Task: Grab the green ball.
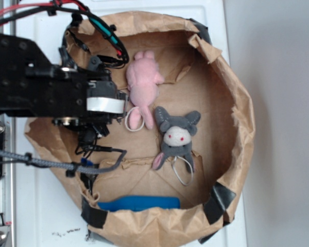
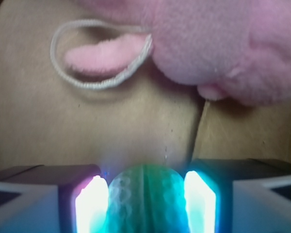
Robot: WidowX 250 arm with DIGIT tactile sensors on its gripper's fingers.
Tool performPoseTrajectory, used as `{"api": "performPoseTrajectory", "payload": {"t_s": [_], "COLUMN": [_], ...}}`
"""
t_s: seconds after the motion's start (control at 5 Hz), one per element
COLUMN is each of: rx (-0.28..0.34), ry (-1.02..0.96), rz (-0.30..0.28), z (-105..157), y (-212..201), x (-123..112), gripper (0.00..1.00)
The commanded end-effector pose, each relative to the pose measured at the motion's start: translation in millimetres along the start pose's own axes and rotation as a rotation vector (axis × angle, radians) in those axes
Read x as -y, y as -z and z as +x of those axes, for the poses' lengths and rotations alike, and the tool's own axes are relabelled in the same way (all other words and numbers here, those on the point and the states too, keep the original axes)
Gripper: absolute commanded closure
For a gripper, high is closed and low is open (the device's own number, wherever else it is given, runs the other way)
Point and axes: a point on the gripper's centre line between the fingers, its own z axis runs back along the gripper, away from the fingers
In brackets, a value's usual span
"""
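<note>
The green ball (image 2: 145, 206), mint-coloured with a bumpy knitted surface, sits between the two glowing pads (image 2: 91, 206) at the bottom of the wrist view. My gripper (image 2: 146, 189) is shut on it, with a pad pressed against each side. In the exterior view the black arm (image 1: 51, 92) reaches over the left side of the brown paper bin (image 1: 237, 103) and hides both the ball and the fingers.
A pink plush toy (image 1: 142, 85) with a white cord loop (image 2: 94, 85) lies just ahead of the gripper. To its right lies a grey bunny plush (image 1: 176, 135). A blue flat object (image 1: 139, 202) rests at the bin's near wall. Crumpled paper walls ring everything.
</note>
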Motion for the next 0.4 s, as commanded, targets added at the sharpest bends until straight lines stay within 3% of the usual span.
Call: {"api": "performPoseTrajectory", "payload": {"t_s": [0.0, 0.2], "rx": [0.144, 0.167], "ry": [-0.035, -0.039], "rz": [-0.076, -0.112], "z": [25.7, 34.1], "y": [-70.7, -97.4], "x": [-13.4, -15.8], "gripper": [1.0, 1.0]}}
